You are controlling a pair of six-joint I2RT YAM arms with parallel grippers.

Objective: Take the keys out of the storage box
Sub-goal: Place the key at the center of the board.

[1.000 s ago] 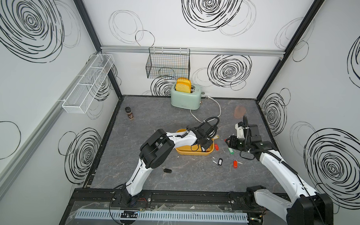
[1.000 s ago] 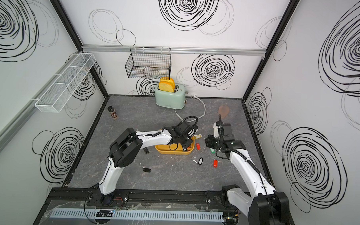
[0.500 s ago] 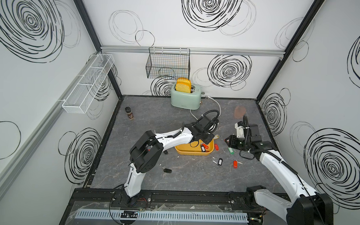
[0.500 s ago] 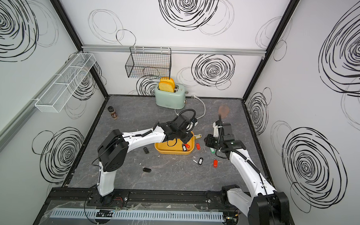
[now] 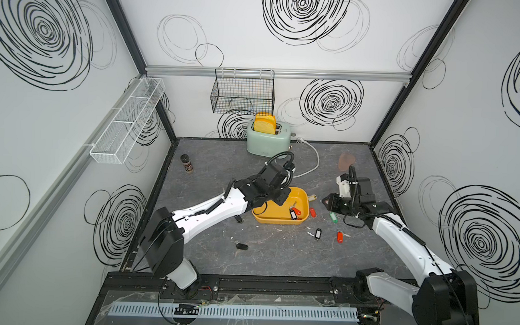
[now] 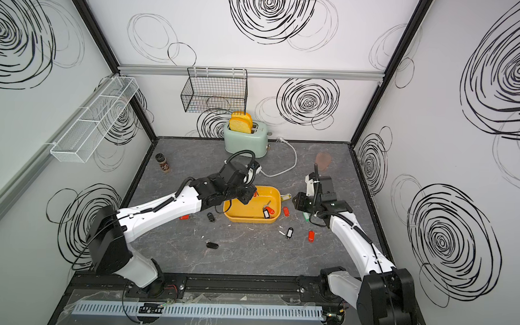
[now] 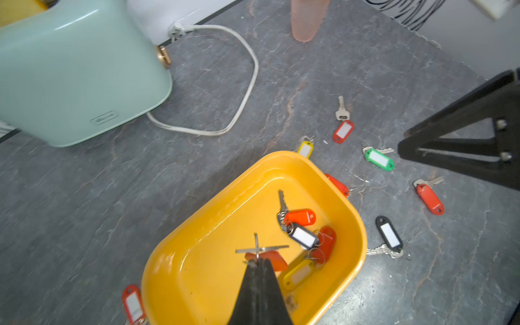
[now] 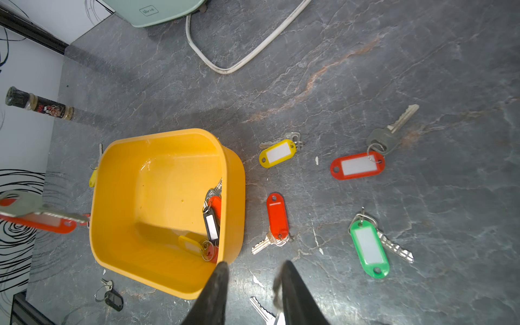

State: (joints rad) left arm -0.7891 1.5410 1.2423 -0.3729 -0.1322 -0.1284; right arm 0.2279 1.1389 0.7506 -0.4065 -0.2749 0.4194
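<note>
White walls scrawled with black spirals enclose a grey, marble-veined table (image 5: 279, 268). At the back stands one glossy mint toaster (image 5: 267, 142) with two yellow slices (image 5: 264, 123) upright in its slots, and a white cord (image 7: 256, 69) loops away from it. One black wire basket (image 5: 243, 94) hangs on the back wall. One white mesh rack (image 5: 129, 120) of three compartments hangs on the left wall. One dark spice jar (image 5: 187, 164) stands near the left wall.

The box (image 5: 277, 221), smooth yellow plastic with rounded corners, sits mid-table. The left end effector (image 7: 257, 263) hangs over it. Its jaws are pressed together on the ring of a red-tagged key (image 7: 277, 260), whose metal blade juts sideways.

Four more keys (image 7: 299, 218) lie clustered at the box's right end. Two have red tags, one is yellow, and one is black with a white label.

In the left wrist view, seven tagged keys lie on the table around the box: four red, one yellow, one green and one black. A top view shows two further black-tagged keys (image 6: 210, 217), one just left of the box and one well in front of it. The right wrist view shows a second yellow tag against the box's far side.

The right end effector (image 8: 254, 264) hovers right of the box above the scattered keys. Its jaws are partly apart, with nothing seen between them.
</note>
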